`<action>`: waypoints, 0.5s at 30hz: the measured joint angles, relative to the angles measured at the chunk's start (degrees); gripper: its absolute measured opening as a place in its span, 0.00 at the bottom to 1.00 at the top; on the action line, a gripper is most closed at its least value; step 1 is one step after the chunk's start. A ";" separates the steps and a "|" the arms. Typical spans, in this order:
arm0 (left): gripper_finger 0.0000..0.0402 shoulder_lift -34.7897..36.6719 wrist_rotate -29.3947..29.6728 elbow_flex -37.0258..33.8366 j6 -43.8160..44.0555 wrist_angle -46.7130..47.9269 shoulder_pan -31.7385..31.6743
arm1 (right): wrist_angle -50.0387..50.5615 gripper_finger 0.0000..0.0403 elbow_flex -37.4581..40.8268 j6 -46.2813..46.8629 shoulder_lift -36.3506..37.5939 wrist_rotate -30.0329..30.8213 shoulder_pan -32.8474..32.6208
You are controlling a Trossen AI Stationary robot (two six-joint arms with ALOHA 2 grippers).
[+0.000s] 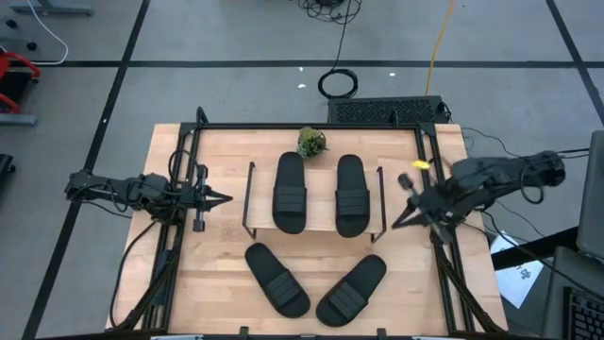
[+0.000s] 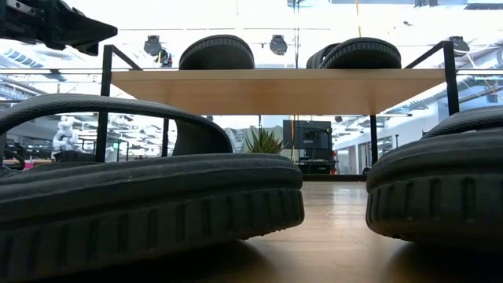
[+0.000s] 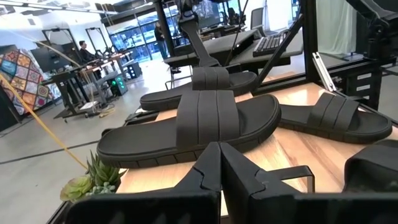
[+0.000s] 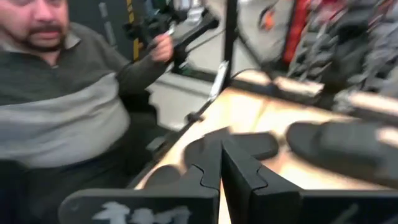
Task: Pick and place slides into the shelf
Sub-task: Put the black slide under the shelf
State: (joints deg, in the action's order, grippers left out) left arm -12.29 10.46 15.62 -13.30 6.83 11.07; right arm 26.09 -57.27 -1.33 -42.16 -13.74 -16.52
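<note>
Ribbed black slides [image 1: 290, 192], 2 on light wooden shelf [image 1: 316, 225], 2 on table [image 1: 217, 274], both grippers' jaws closed, empty

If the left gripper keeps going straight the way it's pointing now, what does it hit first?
Probably the shelf: the left gripper, fingers shut, points across the table at its near end, with the closer slide on the top board just behind. Its height against the board is hard to judge, so it might meet that slide instead.
</note>
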 joint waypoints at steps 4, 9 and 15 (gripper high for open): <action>0.03 0.00 0.02 0.00 -0.15 0.02 0.00 | -1.02 0.01 -0.01 4.50 -4.22 0.11 -5.82; 0.06 0.00 0.03 0.00 -0.11 0.86 0.00 | -1.48 0.08 -0.06 13.79 -9.29 4.81 -12.42; 0.06 0.00 0.02 0.00 -0.07 0.94 0.00 | -8.43 0.21 2.99 26.57 -14.38 10.23 -19.57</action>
State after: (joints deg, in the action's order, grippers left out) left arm -12.29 10.48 15.62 -13.37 7.77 11.07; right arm 17.66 -54.28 25.25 -56.54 -3.51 -36.08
